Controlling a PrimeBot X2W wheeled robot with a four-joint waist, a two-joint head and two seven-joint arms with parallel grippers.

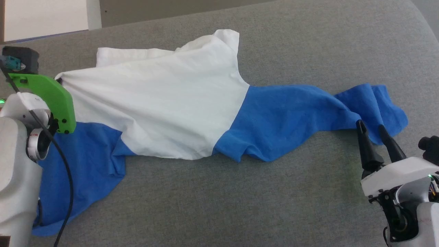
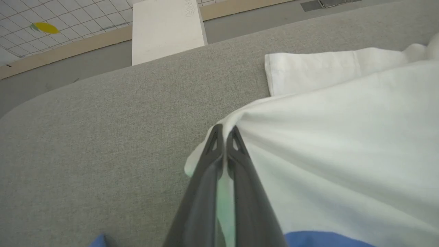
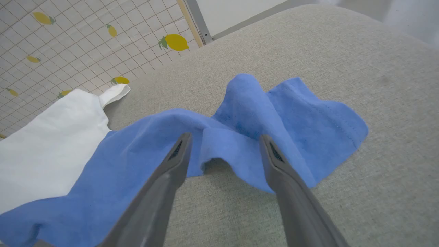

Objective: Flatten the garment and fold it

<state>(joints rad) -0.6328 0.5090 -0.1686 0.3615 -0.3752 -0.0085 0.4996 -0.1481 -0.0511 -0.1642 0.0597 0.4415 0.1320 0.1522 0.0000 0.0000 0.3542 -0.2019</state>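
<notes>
Left gripper (image 2: 224, 130): fingers pinched together, clamped on a bunched white edge of the shirt (image 2: 343, 137). A sliver of white cloth shows between the fingers, and a small flap of it sticks out on the gripper's left side. In the head view the tips sit behind the green wrist cover (image 1: 51, 96), and the shirt (image 1: 164, 99) is drawn to a point right there, with creases fanning out from that point across the white body.

Right gripper (image 3: 225, 139): jaws wide apart, holding nothing. The fingers straddle a raised fold at the near edge of the blue sleeve, close to its cuff end. Can't tell whether the tips touch the cloth. In the head view the right gripper (image 1: 370, 125) sits at that sleeve's near edge, tips pointing at it.

Shirt (image 3: 137, 154): lying across the grey padded surface (image 1: 240, 199), not flat.
- White body in the middle, taut toward the left gripper, slack and wrinkled lower down.
- A flat white strip pokes out behind it on the far side; a white corner stands up at the far middle.
- One blue sleeve runs to the robot's right and ends in a rumpled, wavy cuff.
- The other blue part spreads toward the near left, partly under the left arm, edges folded over.

A black cable (image 1: 65, 171) hangs from the left arm over that blue part. Beyond the surface is a gridded sheet with lemon prints (image 3: 68, 41).
</notes>
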